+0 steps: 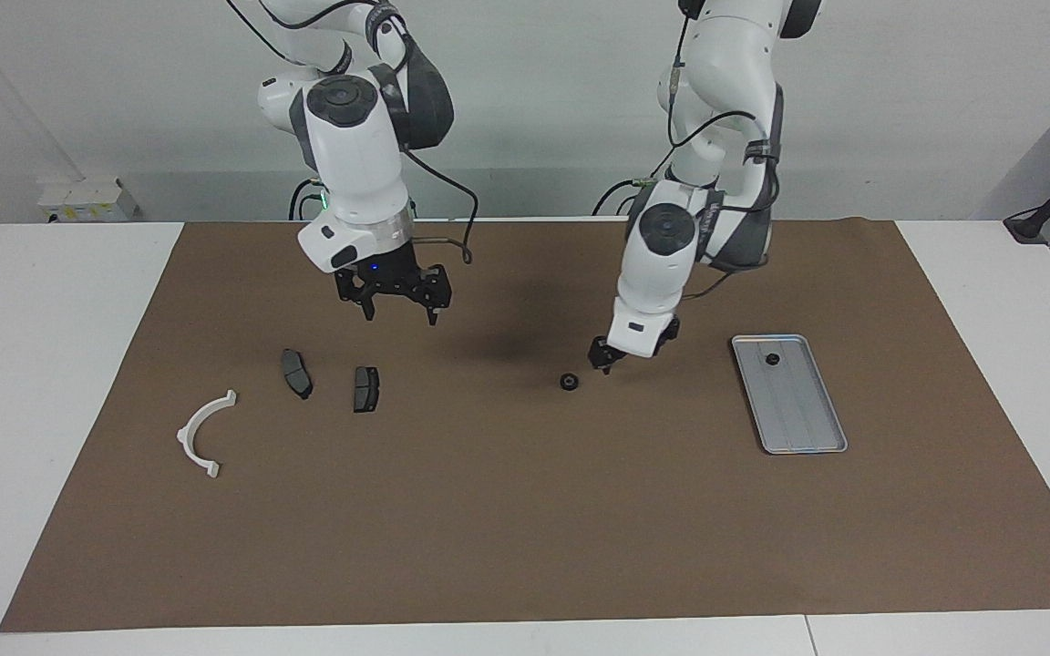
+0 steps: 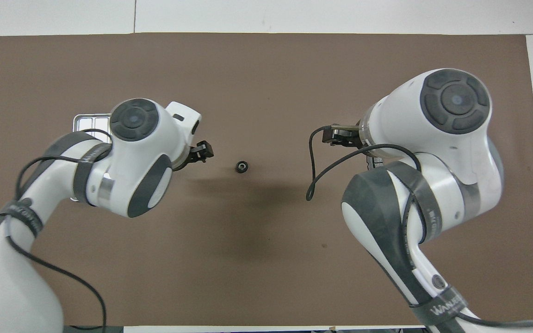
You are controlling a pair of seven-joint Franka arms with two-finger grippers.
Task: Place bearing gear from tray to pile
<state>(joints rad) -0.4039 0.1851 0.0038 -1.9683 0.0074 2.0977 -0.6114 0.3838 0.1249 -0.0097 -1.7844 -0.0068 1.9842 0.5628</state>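
A small black bearing gear (image 1: pixel 569 382) (image 2: pixel 241 166) lies free on the brown mat, between the tray and the pile. My left gripper (image 1: pixel 603 359) (image 2: pixel 203 152) hangs just above the mat beside it, on the tray's side, open and holding nothing. The silver ribbed tray (image 1: pixel 803 428) holds a second black gear (image 1: pixel 772 359) at its end nearer the robots. The pile is a white curved bracket (image 1: pixel 204 433) and two dark brake pads (image 1: pixel 296 374) (image 1: pixel 365 389). My right gripper (image 1: pixel 397 314) (image 2: pixel 336 136) hovers open over the mat, above the pads.
The brown mat (image 1: pixel 525 528) covers most of the white table. In the overhead view the left arm hides most of the tray (image 2: pixel 83 121) and the right arm hides the pile.
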